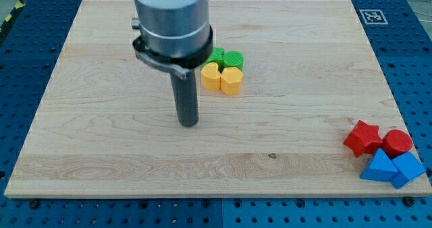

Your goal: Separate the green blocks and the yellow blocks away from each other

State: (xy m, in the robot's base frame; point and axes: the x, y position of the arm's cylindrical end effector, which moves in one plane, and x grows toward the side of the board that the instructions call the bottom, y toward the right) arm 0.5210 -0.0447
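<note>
Two green blocks sit touching each other near the board's middle top: a green star, partly hidden by my arm, and a green round block. Directly below them, touching, are a yellow heart-shaped block and a yellow hexagonal block. All of these form one tight cluster. My tip rests on the board below and to the left of the cluster, apart from every block.
At the view's bottom right corner, a red star, a red round block and two blue blocks sit together at the wooden board's edge. A marker tag is at the top right.
</note>
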